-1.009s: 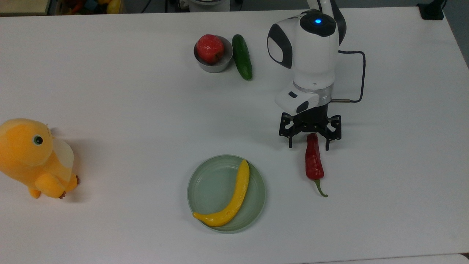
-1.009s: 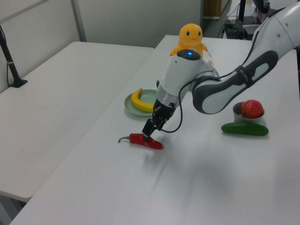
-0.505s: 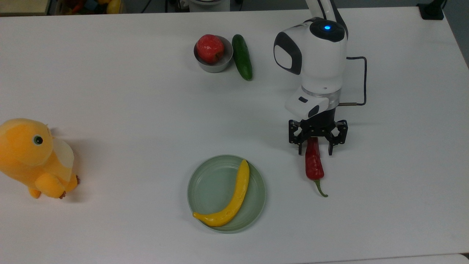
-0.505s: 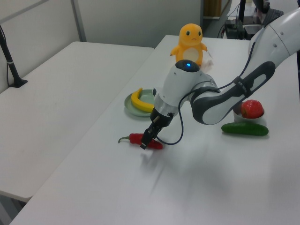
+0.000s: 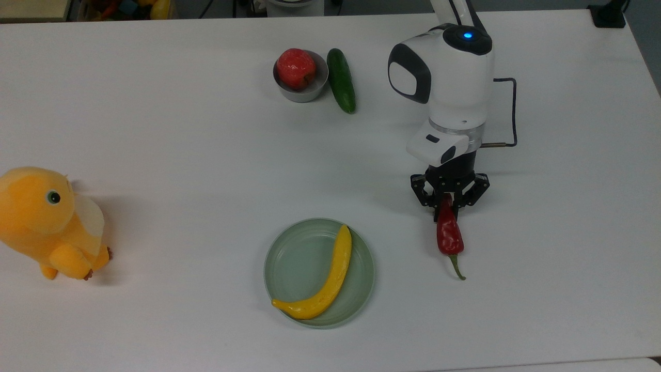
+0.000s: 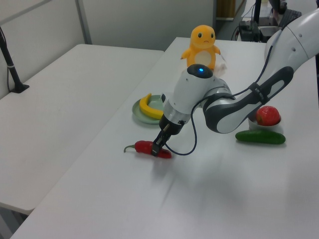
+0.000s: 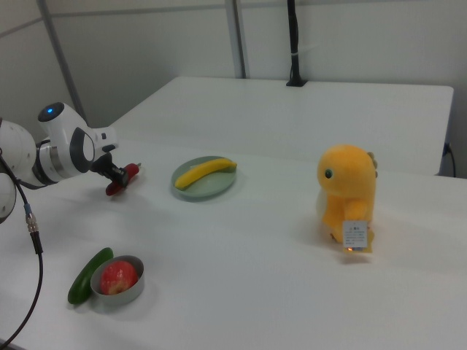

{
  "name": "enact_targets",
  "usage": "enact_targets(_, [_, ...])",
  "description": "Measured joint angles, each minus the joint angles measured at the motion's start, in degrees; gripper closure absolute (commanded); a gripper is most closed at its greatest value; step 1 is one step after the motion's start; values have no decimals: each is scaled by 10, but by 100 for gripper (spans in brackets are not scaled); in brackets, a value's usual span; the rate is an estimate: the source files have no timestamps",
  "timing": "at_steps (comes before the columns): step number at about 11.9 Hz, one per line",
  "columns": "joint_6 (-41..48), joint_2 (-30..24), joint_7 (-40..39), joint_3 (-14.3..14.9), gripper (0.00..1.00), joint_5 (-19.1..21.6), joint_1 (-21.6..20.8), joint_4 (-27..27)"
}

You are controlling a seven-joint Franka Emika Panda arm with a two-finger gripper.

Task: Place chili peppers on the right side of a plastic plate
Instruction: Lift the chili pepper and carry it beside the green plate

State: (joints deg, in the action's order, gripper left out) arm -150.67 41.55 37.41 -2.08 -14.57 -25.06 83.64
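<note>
The chili peppers (image 5: 449,235) are one dark-red chili lying on the white table, its green stem pointing to the top view's bottom. It lies to the top view's right of the pale green plastic plate (image 5: 292,258), about a plate's radius from the rim. My gripper (image 5: 447,204) points down over the chili's blunt end, fingers shut against its sides. In the left view the gripper (image 6: 159,149) pinches the chili (image 6: 142,146) just in front of the plate (image 6: 158,103). In the right view the chili (image 7: 125,175) sticks out of the gripper (image 7: 117,179), left of the plate (image 7: 211,189).
A yellow banana (image 5: 330,279) lies across the plate. At the top view's back stand a grey metal bowl (image 5: 302,93) holding a red fruit (image 5: 295,67) and a dark green cucumber (image 5: 341,80). A yellow plush dinosaur (image 5: 46,222) sits at the top view's far left.
The gripper came down and toward the top view's lower right over the chili's blunt end, and its fingers closed on it. The chili shifted slightly to the top view's right.
</note>
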Motion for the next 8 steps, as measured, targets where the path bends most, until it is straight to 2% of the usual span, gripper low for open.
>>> enact_targets(3, [0,-27,0,1,82,0,8,-1])
enact_targets(5, [0,-83,-7,4,82,-2,19,45])
enact_targets(8, [12,-168,-72,22,82,-3,58,113])
